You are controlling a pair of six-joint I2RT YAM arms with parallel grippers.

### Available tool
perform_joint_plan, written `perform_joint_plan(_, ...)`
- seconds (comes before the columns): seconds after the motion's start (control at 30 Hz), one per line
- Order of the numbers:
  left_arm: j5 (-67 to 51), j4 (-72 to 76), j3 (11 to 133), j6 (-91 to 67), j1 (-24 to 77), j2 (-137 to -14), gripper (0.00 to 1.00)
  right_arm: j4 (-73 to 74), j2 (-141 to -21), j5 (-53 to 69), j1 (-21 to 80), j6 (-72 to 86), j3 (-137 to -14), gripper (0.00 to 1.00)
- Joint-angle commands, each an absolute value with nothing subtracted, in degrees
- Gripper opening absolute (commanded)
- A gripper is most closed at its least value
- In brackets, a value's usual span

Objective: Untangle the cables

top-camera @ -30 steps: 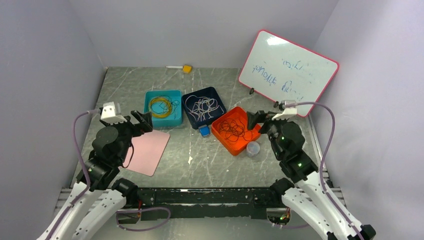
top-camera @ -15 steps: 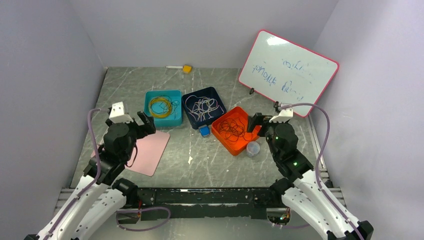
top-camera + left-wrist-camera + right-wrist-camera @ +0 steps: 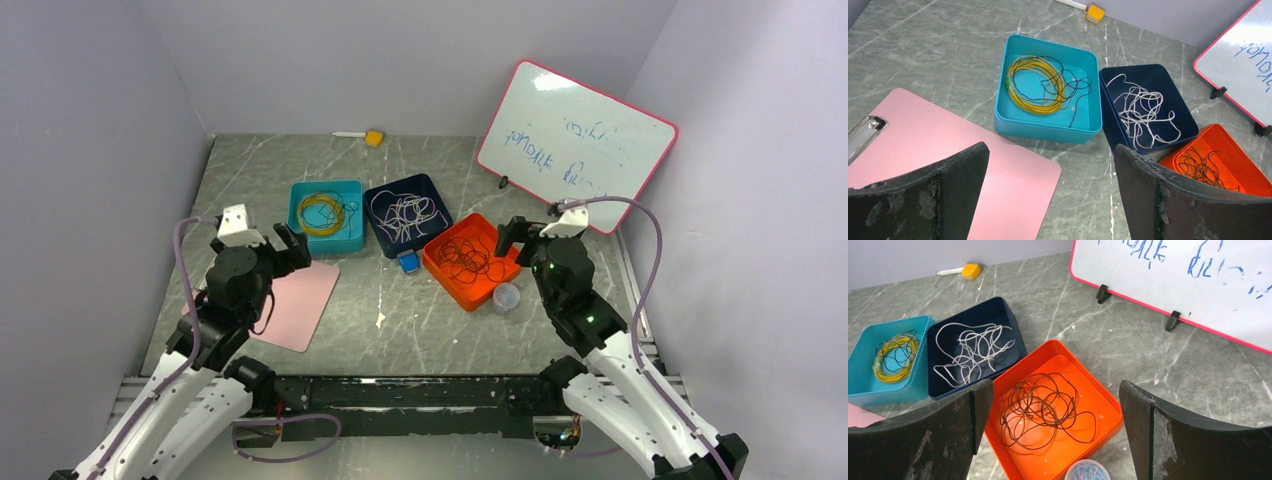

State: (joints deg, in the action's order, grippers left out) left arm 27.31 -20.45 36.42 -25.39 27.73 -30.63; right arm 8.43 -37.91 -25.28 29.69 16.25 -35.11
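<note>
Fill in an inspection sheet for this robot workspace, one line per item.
Surface: grey marbled table, small white flecks.
Job's things: white wires in navy box; dark wires in orange box.
Clutter: yellow coil in teal box; pink clipboard; clear cup; small blue block; marker.
Grippers: left gripper and right gripper open, empty.
Cables: lilac hoses along both arms.
Surroundings: whiteboard with blue writing; plain walls.

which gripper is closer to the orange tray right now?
Right. The right gripper hovers open by the right edge of the orange tray; the left gripper, also open, is far off to its left, over the pink clipboard.
</note>
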Motion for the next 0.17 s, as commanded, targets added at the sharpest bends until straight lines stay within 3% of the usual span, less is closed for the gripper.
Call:
perform_joint_plan(0.0,27.7,-20.7,36.9,-25.3,27.3,-29.7,0.99,8.2,-37.0,-27.5,29.7,16.8,-35.3,1.00)
perform_joint_plan(0.13,28.1,-20.9,36.9,-25.6,27.3,-29.3,0.99,7.8,-36.2,-27.6,29.7,16.8,-35.0,1.00)
